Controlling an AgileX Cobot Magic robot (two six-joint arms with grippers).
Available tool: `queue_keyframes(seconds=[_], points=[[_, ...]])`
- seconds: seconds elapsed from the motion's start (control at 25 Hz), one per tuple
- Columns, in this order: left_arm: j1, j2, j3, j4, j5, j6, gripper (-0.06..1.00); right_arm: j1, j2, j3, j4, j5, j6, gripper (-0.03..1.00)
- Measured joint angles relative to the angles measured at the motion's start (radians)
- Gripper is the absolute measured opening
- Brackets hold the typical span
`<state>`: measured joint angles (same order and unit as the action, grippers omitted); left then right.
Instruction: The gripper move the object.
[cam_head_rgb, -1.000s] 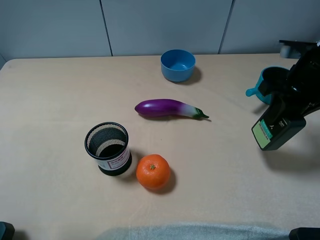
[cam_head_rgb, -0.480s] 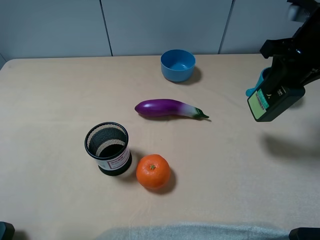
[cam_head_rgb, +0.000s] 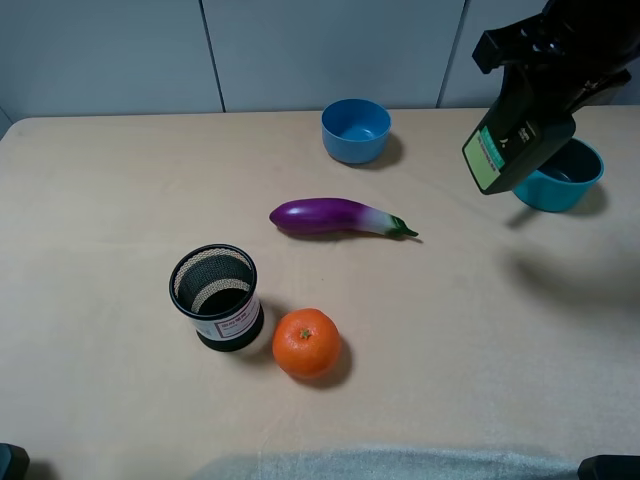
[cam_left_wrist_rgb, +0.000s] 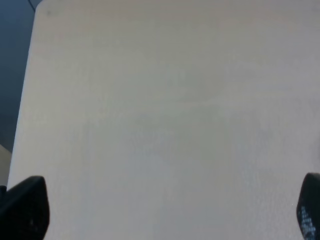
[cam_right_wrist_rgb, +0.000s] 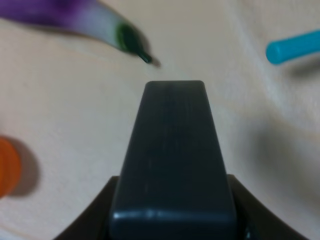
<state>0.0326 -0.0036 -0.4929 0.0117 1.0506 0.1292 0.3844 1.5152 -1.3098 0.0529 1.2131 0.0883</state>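
Note:
My right gripper (cam_head_rgb: 545, 80), a black claw on a dark arm, is shut on the dark rectangular bottle (cam_head_rgb: 515, 140) with a light green label. It holds the bottle tilted, high above the table at the far right, in front of a teal cup (cam_head_rgb: 562, 176). In the right wrist view the bottle (cam_right_wrist_rgb: 172, 155) fills the middle, clamped low between the jaws, above the table. My left gripper (cam_left_wrist_rgb: 165, 210) shows only two dark fingertips (cam_left_wrist_rgb: 25, 207), wide apart and empty, over bare table.
A purple eggplant (cam_head_rgb: 338, 217) lies mid-table. A blue bowl (cam_head_rgb: 356, 130) stands at the back. A black mesh cup (cam_head_rgb: 216, 296) and an orange (cam_head_rgb: 306, 343) stand front left. The teal cup's handle (cam_right_wrist_rgb: 292, 46) shows in the right wrist view.
My right gripper has lifted the bottle up and toward the back left, away from the table surface. The teal cup is now mostly uncovered. Nothing else moved.

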Motion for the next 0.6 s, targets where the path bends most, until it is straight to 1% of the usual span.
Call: queue_keyframes(seconds=[0.24,0.6], points=[[0.000,0.000,0.000,0.000,0.000,0.000,0.99,0.055,0.033,-0.087,-0.002,0.008,0.009,0.29],[0.000,0.000,0.000,0.000,0.000,0.000,0.99,0.160,0.174,-0.267,-0.003,0.014,0.015,0.29]])
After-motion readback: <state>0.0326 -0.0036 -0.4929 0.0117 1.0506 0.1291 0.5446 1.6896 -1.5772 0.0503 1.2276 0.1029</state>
